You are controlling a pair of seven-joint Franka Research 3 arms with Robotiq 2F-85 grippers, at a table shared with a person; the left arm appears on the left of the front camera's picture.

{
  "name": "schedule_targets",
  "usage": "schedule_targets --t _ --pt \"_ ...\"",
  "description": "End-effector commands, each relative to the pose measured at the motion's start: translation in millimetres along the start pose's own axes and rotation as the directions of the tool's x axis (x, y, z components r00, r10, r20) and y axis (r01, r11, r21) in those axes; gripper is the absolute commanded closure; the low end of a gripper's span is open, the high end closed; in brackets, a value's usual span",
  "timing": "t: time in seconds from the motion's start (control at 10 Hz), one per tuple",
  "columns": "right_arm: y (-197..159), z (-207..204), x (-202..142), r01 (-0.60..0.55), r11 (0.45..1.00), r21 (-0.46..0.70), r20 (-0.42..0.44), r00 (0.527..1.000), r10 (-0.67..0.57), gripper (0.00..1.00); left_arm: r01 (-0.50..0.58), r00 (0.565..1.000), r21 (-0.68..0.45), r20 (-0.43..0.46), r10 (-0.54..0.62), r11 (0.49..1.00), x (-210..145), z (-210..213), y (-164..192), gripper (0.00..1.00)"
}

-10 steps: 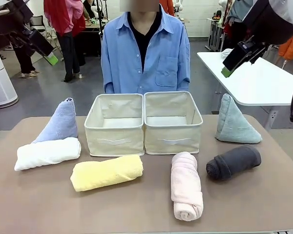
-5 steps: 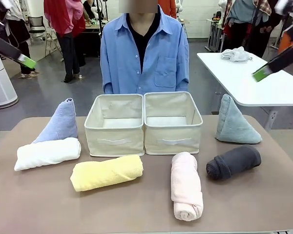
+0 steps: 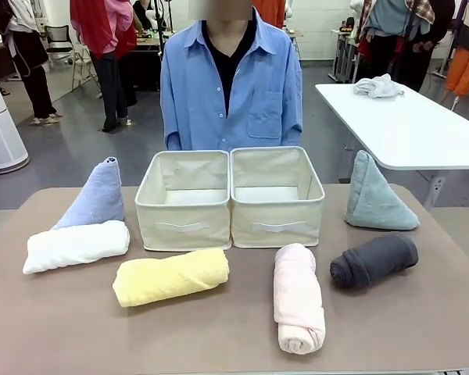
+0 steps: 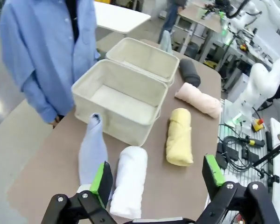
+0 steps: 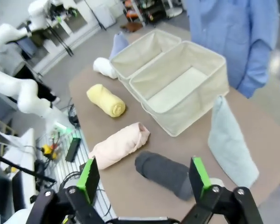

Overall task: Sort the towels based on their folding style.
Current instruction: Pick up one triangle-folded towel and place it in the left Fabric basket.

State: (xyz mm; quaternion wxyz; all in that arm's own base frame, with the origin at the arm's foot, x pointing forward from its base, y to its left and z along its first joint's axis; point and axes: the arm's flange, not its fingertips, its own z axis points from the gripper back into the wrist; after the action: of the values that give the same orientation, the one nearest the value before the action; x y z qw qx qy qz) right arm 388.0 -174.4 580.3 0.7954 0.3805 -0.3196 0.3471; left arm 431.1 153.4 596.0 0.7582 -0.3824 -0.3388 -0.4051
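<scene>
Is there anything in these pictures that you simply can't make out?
Front view: the person's hands, behind the left bin and right bin.
Front view: each bin floor's near part, behind its front wall.
Front view: lower edge of the periwinkle cone fold, covered by the white roll.
Left wrist view: most of the pale teal cone fold, behind the right bin.

left gripper [image 4: 157, 176] and right gripper [image 5: 143, 176] have swung farther outward.
</scene>
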Motion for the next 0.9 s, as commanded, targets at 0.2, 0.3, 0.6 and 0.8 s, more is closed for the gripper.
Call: schedule_targets --t 0.2,0.3,0.6,0.8 --pt "12 7 -7 -0.050 0.999 -0.019 0.042 0.998 0.051 0.00 -0.034 0.998 0.104 0.055 0.029 0.994 -10 26 11 0.00" --pt "15 10 -11 -0.056 0.998 -0.026 0.024 0.998 0.057 0.00 -0.044 0.997 0.116 0.066 0.036 0.992 -15 27 6 0.00" --pt "25 20 -21 -0.046 0.998 -0.043 0.015 0.999 0.046 0.00 -0.054 0.997 0.149 0.054 0.046 0.987 -18 35 0 0.00" --pt "18 22 -12 -0.029 0.999 -0.044 0.010 1.000 0.029 0.00 -0.039 0.998 0.119 0.045 0.034 0.992 -17 39 5 0.00"
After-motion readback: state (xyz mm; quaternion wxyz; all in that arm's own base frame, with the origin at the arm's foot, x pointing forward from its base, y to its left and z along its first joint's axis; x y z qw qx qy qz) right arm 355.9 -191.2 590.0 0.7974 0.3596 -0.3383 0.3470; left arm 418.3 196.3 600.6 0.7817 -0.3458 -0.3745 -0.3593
